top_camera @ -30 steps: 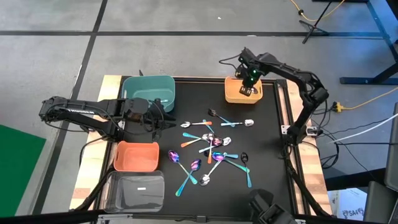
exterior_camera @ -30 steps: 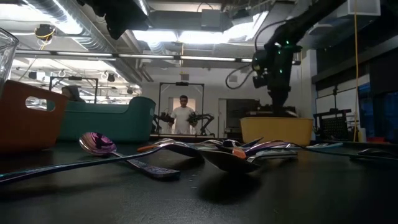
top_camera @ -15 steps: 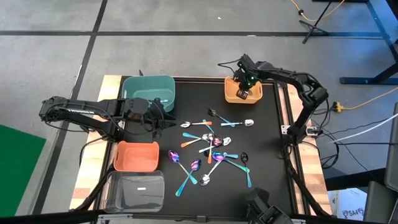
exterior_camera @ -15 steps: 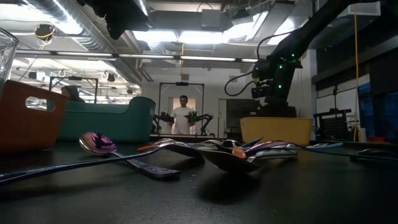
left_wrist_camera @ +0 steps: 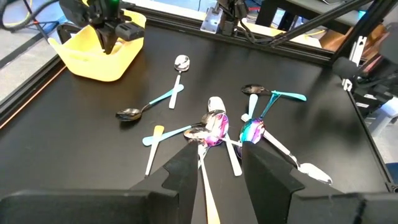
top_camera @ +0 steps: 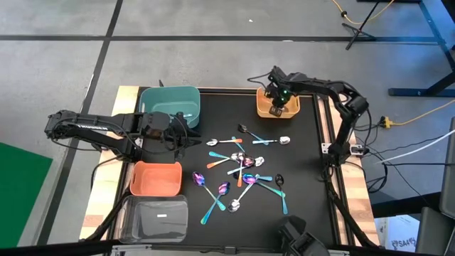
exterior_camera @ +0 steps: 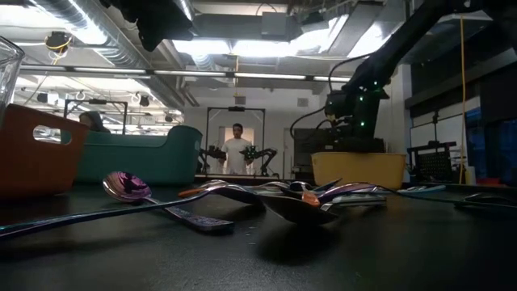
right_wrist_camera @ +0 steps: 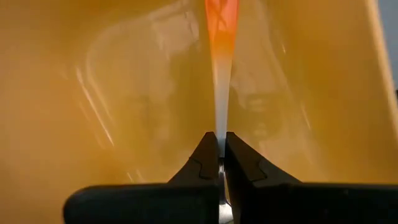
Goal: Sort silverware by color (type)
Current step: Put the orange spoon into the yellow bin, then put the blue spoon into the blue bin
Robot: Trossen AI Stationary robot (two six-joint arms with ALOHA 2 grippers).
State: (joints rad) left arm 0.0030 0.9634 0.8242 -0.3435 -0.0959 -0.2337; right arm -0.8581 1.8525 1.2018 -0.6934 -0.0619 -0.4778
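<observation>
Clear bin sits at the table's near left edge, about 7 o'clock from table centre; the orange bin lies just beyond it. The loose spoons are scattered at table centre, several overlapping. Left gripper hovers at 9 o'clock, beside the teal bin, fingers apart and holding nothing. At 1 o'clock, the right gripper is lowered into the yellow bin, jaws clamped on the handle of an orange-copper spoon. A person stands in the far background.
</observation>
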